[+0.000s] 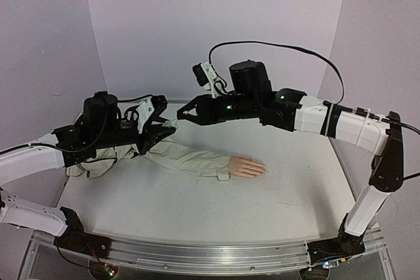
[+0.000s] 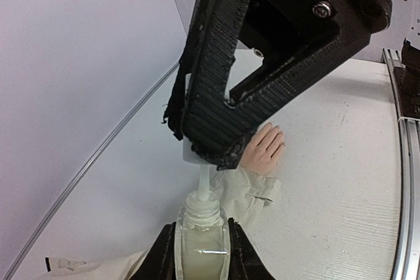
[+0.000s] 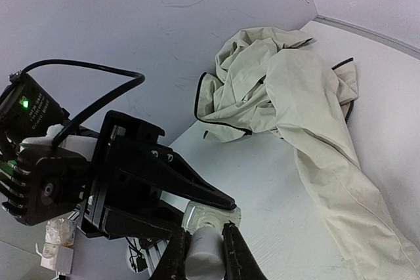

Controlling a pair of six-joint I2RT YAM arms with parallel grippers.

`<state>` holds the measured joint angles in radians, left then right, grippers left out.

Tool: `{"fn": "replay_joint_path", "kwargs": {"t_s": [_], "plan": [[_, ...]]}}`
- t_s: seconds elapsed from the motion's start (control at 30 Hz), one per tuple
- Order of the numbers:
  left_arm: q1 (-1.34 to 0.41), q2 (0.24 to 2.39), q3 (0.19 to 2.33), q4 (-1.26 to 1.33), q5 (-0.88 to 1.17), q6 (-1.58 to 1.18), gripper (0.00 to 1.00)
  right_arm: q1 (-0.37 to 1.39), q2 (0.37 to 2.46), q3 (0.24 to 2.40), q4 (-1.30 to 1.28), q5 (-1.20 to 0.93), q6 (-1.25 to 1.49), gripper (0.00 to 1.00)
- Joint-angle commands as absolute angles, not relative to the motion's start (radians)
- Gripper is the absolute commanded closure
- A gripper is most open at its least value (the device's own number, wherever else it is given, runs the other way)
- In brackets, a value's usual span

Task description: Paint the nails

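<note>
My left gripper [image 2: 202, 254] is shut on a clear nail polish bottle [image 2: 205, 244] and holds it upright above the table. My right gripper [image 3: 205, 244] is shut on the bottle's white cap [image 3: 205, 257]. The cap is lifted a little off the neck, so a white stem [image 2: 204, 181] shows between the two. In the top view both grippers meet at the back left [image 1: 176, 121]. The peach mannequin hand [image 1: 247, 167] lies flat at mid-table, to the right of both grippers. Its nails [image 1: 262, 170] are too small to make out. A beige sleeve [image 1: 190, 157] runs from its wrist.
The rest of the beige jacket [image 3: 282, 96] lies bunched at the table's back left, under the left arm [image 1: 98, 129]. A flat white wall [image 1: 216, 24] closes the table's far side. A metal rail [image 1: 210, 254] runs along the near edge.
</note>
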<state>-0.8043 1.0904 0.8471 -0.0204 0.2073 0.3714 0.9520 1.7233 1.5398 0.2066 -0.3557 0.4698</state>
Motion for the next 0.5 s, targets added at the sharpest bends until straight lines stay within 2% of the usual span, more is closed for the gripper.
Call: {"fn": "replay_joint_path", "kwargs": {"t_s": [0.0,0.47], "plan": [[-0.807,1.093,0.900,0.007,0.218,0.389,1.00,0.945,1.658,1.532,0.263,-0.380,0.477,1.00],[-0.807,1.099,0.902,0.006,0.223,0.385,1.00,0.943,1.656,1.529,0.272,-0.387,0.483,1.00]]}}
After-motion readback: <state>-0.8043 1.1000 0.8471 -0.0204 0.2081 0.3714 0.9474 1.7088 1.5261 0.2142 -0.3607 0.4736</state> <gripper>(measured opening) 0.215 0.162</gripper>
